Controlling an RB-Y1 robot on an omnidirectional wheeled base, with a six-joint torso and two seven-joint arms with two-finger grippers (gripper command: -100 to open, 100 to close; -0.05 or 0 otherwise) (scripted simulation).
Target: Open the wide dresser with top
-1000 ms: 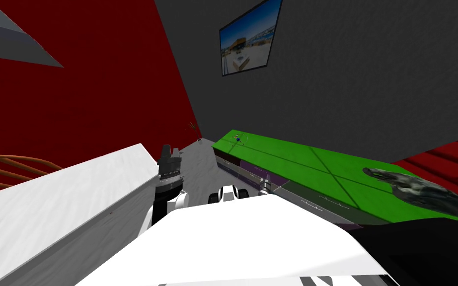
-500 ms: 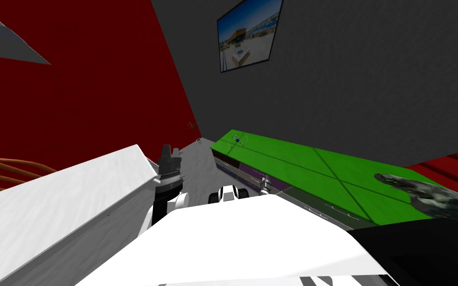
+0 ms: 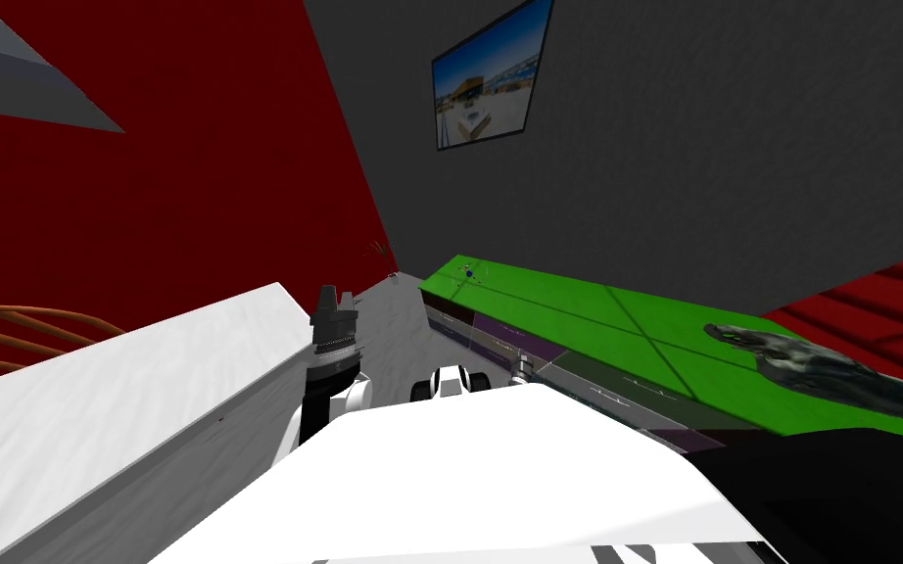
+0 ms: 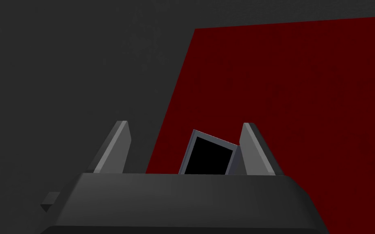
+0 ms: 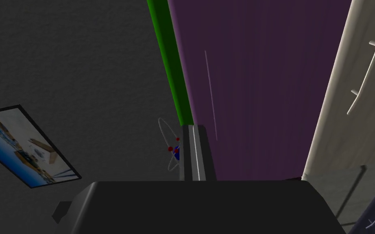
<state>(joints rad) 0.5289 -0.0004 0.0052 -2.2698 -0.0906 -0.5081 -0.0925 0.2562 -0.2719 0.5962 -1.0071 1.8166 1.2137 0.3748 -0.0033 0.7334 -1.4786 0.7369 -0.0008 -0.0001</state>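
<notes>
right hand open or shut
Shut: on the right hand the two thin light grey fingers stand pressed together, nothing between them.

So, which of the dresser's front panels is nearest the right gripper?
The purple panel, directly ahead of the shut right gripper and beside the green top; the cream panel lies farther aside.

Wide low dresser [image 3: 577, 313], green top, purple & cream fronts w/ slim handles [image 5: 367, 69], flush, against dark grey wall [image 3: 734, 147].
</notes>
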